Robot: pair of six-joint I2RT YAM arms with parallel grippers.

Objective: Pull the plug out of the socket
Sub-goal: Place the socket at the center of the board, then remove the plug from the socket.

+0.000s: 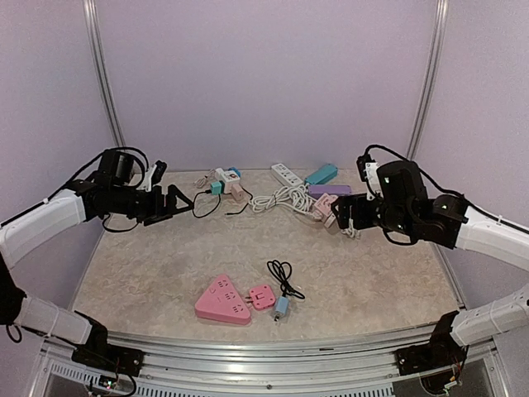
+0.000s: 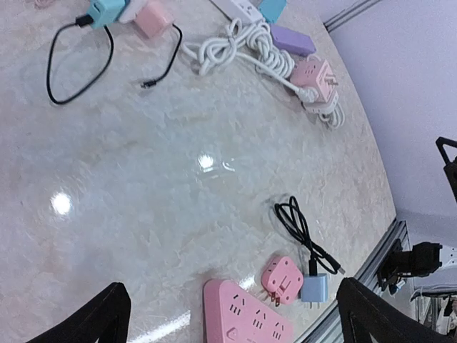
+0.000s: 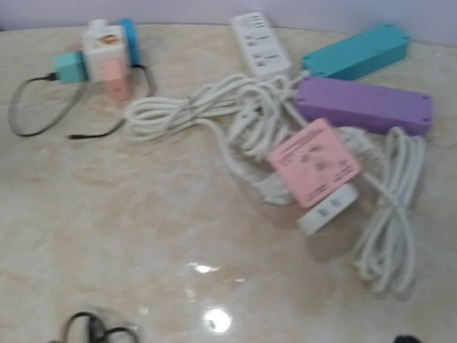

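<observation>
A teal power strip [image 3: 355, 51], a purple power strip [image 3: 364, 106] and coiled white cable [image 3: 207, 107] crowd the table's [image 1: 165, 265] far side.

A lab test booth: plain lilac walls [image 1: 264, 83], aluminium frame [image 1: 102, 74].

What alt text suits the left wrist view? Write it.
A pink triangular socket strip lies at the bottom edge, a small pink plug and a blue charger with black cable beside it, between the open jaws' dark tips. Tangled white cords and a purple strip lie farther off.
</observation>
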